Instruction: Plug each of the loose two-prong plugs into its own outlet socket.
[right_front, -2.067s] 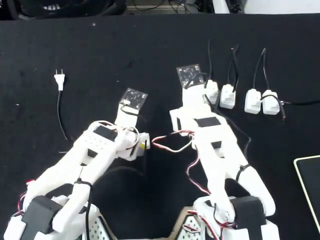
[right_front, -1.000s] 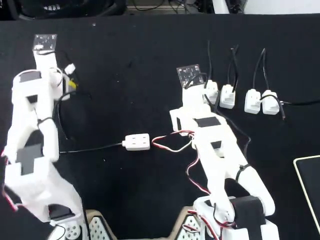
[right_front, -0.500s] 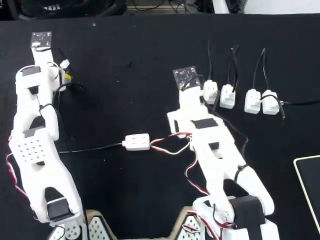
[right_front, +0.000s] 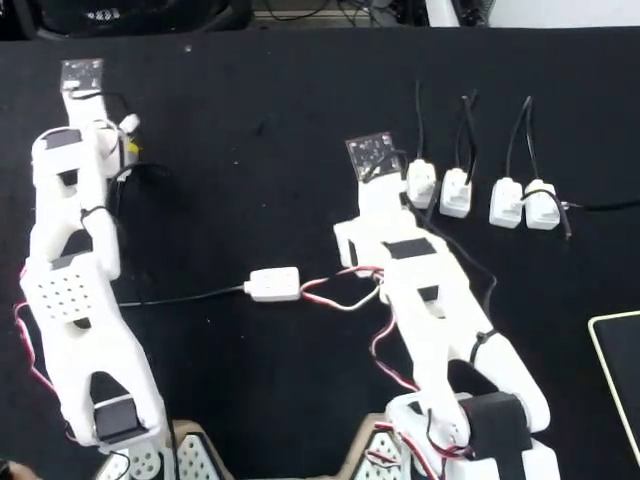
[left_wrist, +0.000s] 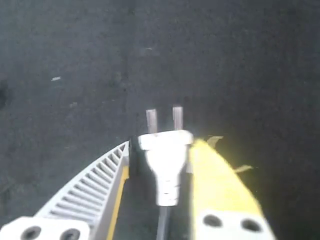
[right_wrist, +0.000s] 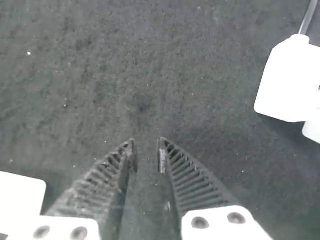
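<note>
A white two-prong plug (left_wrist: 165, 160) is between the closing pads of my left gripper (left_wrist: 165, 145), prongs pointing away from the wrist over the black mat. In the high view the left arm (right_front: 70, 200) stretches to the far left corner. A white outlet socket block (right_front: 274, 284) lies mid-table, its cable running left. My right gripper (right_wrist: 146, 152) hovers over bare mat with nothing in it and only a narrow slit between the jaws. A white socket block (right_wrist: 290, 80) lies just beside it.
Several white blocks with black cables stand in a row at the back right (right_front: 421, 183) (right_front: 455, 192) (right_front: 506, 202) (right_front: 541, 205). A tablet edge (right_front: 615, 370) shows at the right border. The right arm (right_front: 420, 280) takes up the middle.
The left arm swung from the table's centre to the far left, uncovering the socket block, and settled over the spot where the loose plug lay. The right arm shifted slightly left.
</note>
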